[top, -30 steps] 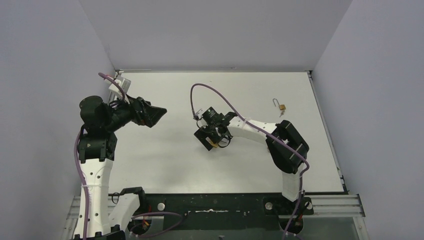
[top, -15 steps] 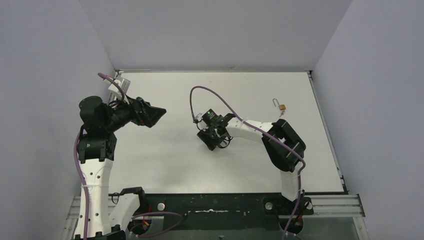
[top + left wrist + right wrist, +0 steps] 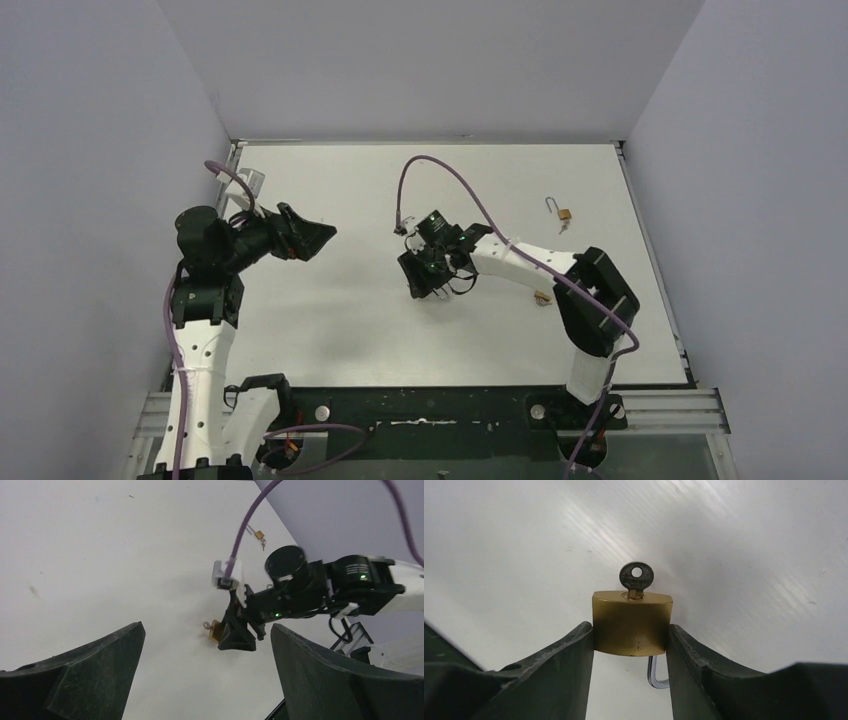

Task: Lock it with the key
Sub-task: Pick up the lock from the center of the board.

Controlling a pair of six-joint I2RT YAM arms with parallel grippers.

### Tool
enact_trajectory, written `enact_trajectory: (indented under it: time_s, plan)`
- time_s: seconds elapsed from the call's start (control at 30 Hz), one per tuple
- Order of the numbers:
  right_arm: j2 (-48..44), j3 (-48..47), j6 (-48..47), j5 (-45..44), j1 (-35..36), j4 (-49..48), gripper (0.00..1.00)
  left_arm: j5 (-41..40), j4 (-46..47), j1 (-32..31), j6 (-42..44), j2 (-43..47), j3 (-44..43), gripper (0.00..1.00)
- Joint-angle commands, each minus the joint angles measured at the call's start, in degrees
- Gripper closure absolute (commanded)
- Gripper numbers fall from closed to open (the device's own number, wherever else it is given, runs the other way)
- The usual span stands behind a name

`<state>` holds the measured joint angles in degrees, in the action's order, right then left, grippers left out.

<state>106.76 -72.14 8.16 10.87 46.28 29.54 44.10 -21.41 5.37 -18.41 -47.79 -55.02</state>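
While the right gripper (image 3: 630, 630) points down at the middle of the white table top (image 3: 350, 330), a small brass padlock with a rounded body (image 3: 631, 622) sits squarely between its two black fingers (image 3: 569, 665). In the right wrist view each finger presses against one flat side of the brass body, so the jaws are closed on the lock at about half their span, with no gap showing on either side. A dark, round-headed metal key with a hole in its bow (image 3: 636, 577) stands in the keyhole on the end of the lock that faces away from the wrist, beyond the fingertips. At the other end, deeper between the fingers, a bent piece of the silver steel shackle (image 3: 656, 675) shows against the table; whether it is pushed home or sprung out cannot be told.

From the left wrist camera the same lock appears as a spot of brass under the tip of the right gripper, low against the table surface; whether it touches the table is not clear.

Well apart from it, over the left side of the table, the left gripper (image 3: 318, 236) hangs in the air, aimed toward the right arm, its jaws spread wide and holding nothing.

Near the far right corner lies a second small brass padlock with its thin shackle swung open (image 3: 565, 214), far from both grippers.
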Motion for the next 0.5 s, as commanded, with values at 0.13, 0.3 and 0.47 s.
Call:
enact_trajectory:
  time_s: [0.13, 0.3, 0.47]
  plan:
    - [-17.4, -6.2, 4.9, 25.7, -2.9, -5.7, 0.94, 8.2, 28.4, -0.8, -30.2, -6.7, 12.1, 0.03]
    - [-19.3, -8.7, 2.4, 23.6, -2.9, -1.4, 0.94, 5.2, 21.2, -7.7, -34.9, -8.0, 8.2, 0.03]
    - [-19.4, -9.8, 1.8, 21.2, -2.3, 0.4, 0.94, -9.9, 11.4, -19.4, -36.2, -4.8, 5.1, 0.03]
